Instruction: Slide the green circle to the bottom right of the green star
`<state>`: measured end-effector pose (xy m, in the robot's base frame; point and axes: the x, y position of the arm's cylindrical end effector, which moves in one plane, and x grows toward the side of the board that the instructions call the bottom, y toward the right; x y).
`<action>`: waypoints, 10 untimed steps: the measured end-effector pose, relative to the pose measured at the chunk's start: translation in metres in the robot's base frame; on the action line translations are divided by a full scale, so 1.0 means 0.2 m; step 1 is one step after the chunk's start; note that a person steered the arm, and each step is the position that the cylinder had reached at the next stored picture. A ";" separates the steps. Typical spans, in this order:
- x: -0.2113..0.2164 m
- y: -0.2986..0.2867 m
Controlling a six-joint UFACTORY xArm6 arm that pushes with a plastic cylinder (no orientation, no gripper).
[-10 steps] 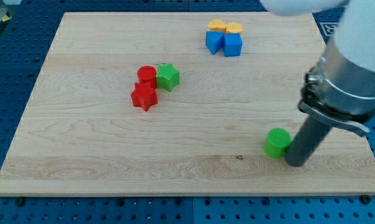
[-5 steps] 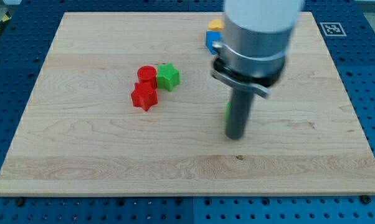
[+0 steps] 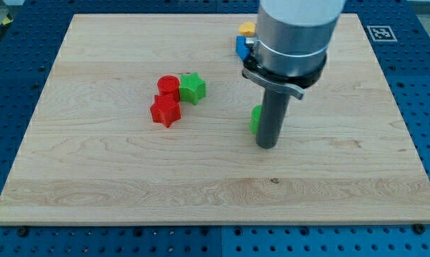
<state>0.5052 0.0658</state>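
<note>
Camera view, nearest first: the wooden board [image 3: 129,193] lies on a blue pegboard bench [image 3: 8,64], and its lower strip toward the view's bottom carries only a small dark knot [image 3: 275,180] in the grain. Just above that, right of the board's centre, my tip [image 3: 266,146] rests on the wood. There are no jaws on this arm, so nothing is open, closed or gripped; the rod ends plainly and only presses sideways. The green circle [image 3: 255,119] shows as a narrow green sliver at the rod's left edge, touching it or just behind it; most of the block is hidden by the rod. Further toward the view's left, well apart from the tip, sit the red star [image 3: 165,111], the red circle [image 3: 168,86] above it, and the green star [image 3: 193,88] touching the red circle's right side. The green circle lies to the right of and slightly below the green star, with bare wood between them. At the view's top, partly hidden behind the arm's grey housing [image 3: 293,36], a yellow block [image 3: 246,28] and a blue block [image 3: 240,46] peek out.
</note>
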 end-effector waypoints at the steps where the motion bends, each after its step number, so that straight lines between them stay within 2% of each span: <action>1: -0.07 -0.06; 3: -0.15 0.05; 5: -0.23 0.48; 6: -0.32 0.53; 8: -0.34 0.53; 10: -0.34 0.31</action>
<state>0.4380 0.1271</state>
